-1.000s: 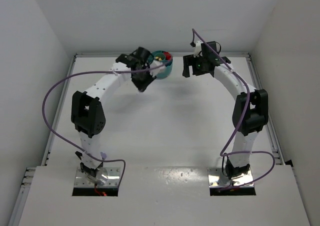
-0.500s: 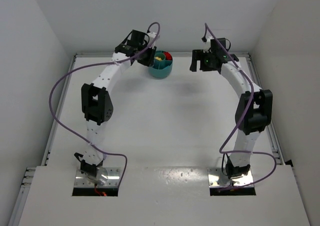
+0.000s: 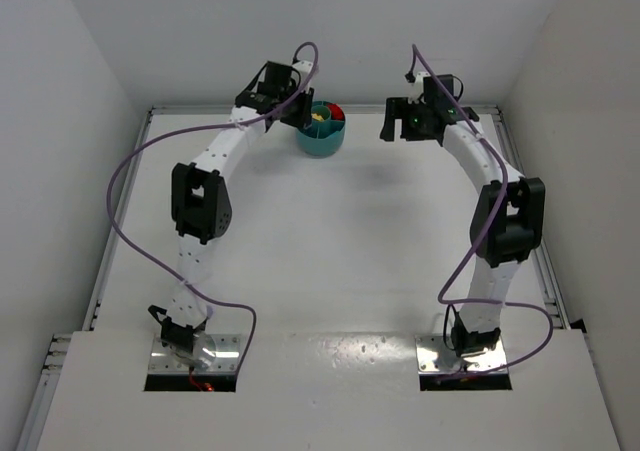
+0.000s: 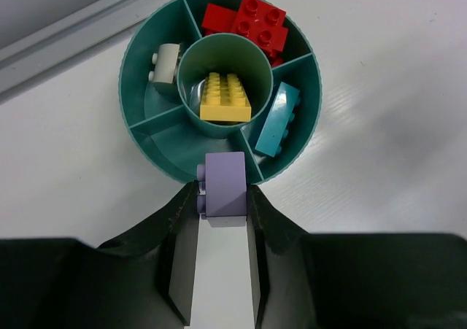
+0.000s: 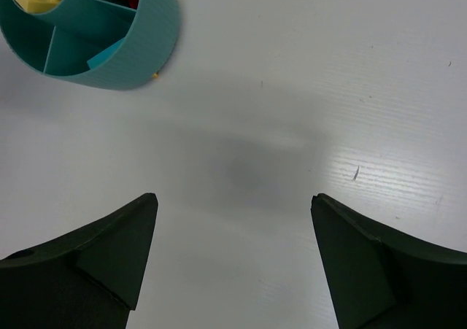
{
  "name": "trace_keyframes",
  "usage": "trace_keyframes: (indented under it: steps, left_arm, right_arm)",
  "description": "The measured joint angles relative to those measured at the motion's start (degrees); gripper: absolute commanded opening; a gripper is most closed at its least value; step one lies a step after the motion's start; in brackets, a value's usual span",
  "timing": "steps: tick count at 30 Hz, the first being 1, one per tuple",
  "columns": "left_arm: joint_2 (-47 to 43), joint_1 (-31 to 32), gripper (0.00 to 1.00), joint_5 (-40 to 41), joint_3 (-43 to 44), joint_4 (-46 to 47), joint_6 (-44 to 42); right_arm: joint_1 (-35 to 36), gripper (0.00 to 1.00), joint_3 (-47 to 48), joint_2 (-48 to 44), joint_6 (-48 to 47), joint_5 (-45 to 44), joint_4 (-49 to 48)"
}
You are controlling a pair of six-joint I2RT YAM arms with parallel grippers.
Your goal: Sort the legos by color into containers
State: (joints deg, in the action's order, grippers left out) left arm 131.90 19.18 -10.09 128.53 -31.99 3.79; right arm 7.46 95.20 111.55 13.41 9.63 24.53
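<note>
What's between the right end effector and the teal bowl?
Bare table, but for a tiny speck beside the teal bowl, up to the right end effector; right wrist view.

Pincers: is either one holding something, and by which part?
The left pincer pinches a pale purple lego by its two opposite sides. The right pincer is open, holding nothing.

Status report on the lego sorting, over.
Left gripper shut on purple brick at bowl near rim. Right gripper open, empty. No obstruction seen.

The teal bowl (image 4: 166, 141) held red bricks (image 4: 248, 21), a teal brick (image 4: 278, 120), a whitish brick (image 4: 166, 61) and, centrally, a yellow brick (image 4: 225, 97); a pale purple brick (image 4: 224, 185) hung at its near rim.
</note>
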Motion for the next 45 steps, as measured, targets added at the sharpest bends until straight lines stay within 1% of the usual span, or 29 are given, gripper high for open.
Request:
trace_keyframes:
  steps: [4, 7, 10, 11, 12, 13, 17, 18, 22, 24, 26, 29, 30, 32, 33, 35, 39, 41, 43, 45]
  left_arm:
    - [1.16, 0.00, 0.23, 0.09, 0.00, 0.83, 0.20]
    - [1.70, 0.00, 0.31, 0.24, 0.00, 0.81, 0.22]
    - [1.81, 0.00, 0.58, 0.28, 0.00, 0.85, 0.39]
    - [1.81, 0.00, 0.66, 0.33, 0.00, 0.96, 0.59]
    - [1.84, 0.00, 0.79, 0.39, 0.00, 0.98, 0.42]
    - [1.84, 0.00, 0.83, 0.48, 0.00, 1.09, 0.44]
    - [1.84, 0.00, 0.92, 1.05, 0.00, 1.77, 0.96]
    - [1.84, 0.00, 1.00, 1.22, 0.00, 1.84, 0.92]
    - [1.40, -0.68, 1.00, 0.50, -0.04, 2.01, 1.29]
    - [-0.42, -1.84, 1.00, -2.32, -1.33, 1.33, 1.05]
    - [-3.85, -4.02, 1.00, -6.08, -2.67, -1.97, -2.05]
    - [-10.25, -7.52, 0.92, -7.85, -3.15, -10.27, -11.39]
    - [-13.07, -8.68, 0.88, -7.61, -3.87, -13.99, -15.54]
    - [-19.54, -10.40, 0.84, -6.95, -6.97, -21.75, -24.59]
    - [-23.21, -10.78, 0.80, -6.56, -9.77, -25.40, -28.68]
    - [-32.04, -11.15, 0.79, -5.27, -20.68, -28.89, -36.50]
    - [-52.92, -11.58, 0.79, -0.87, -51.36, -36.39, -56.96]
    - [-61.72, -12.17, 0.79, 0.55, -62.47, -39.41, -65.94]
    - [-69.44, -13.03, 0.79, 0.72, -70.23, -42.23, -73.59]
    - [-74.16, -13.73, 0.79, 0.07, -74.71, -43.78, -79.36]
  right_arm:
    - [-0.22, 0.86, 0.09, 0.31, 0.09, 0.02, 0.04]
    - [-0.24, 0.86, 0.55, 0.74, 0.11, 0.02, 0.00]
    - [-0.26, 0.86, 0.55, 1.05, 0.11, 0.15, 0.04]
    - [-0.26, 0.86, 0.55, 1.07, 0.11, 0.26, 0.07]
    - [-0.26, 0.86, 0.55, 1.07, 0.11, 0.35, 0.07]
    - [-0.26, 0.86, 0.55, 1.07, 0.11, 0.48, 0.07]
    - [-0.26, 0.86, 0.55, 1.07, 0.11, 0.94, 0.04]
    - [-0.26, 0.86, 0.57, 1.07, 0.11, 1.05, 0.04]
    - [-0.26, 0.86, 0.57, 1.07, 0.11, 1.51, 0.04]
    - [-0.26, 0.86, 0.57, 1.07, 0.00, 2.21, 0.07]
    - [-0.26, 0.85, 0.57, 1.07, -0.57, 2.89, 0.07]
    - [-0.20, 0.84, 0.57, 1.07, -2.34, 4.09, 0.20]
    - [-0.20, 0.83, 0.57, 1.09, -3.04, 4.55, 0.33]
    - [-0.20, 0.81, 0.57, 1.14, -4.09, 5.33, 0.79]
    - [-0.20, 0.80, 0.61, 1.36, -4.83, 5.88, 1.11]
    - [-0.20, 0.80, 1.38, 2.51, -6.25, 7.10, 2.19]
    - [-0.20, 0.79, 2.56, 5.95, -8.13, 9.14, 3.91]
    - [-0.20, 0.79, 2.58, 6.97, -8.55, 9.92, 4.48]
    - [-0.20, 0.79, 2.67, 7.80, -8.81, 10.38, 4.79]
    - [-0.20, 0.79, 2.71, 8.15, -8.94, 10.60, 4.87]
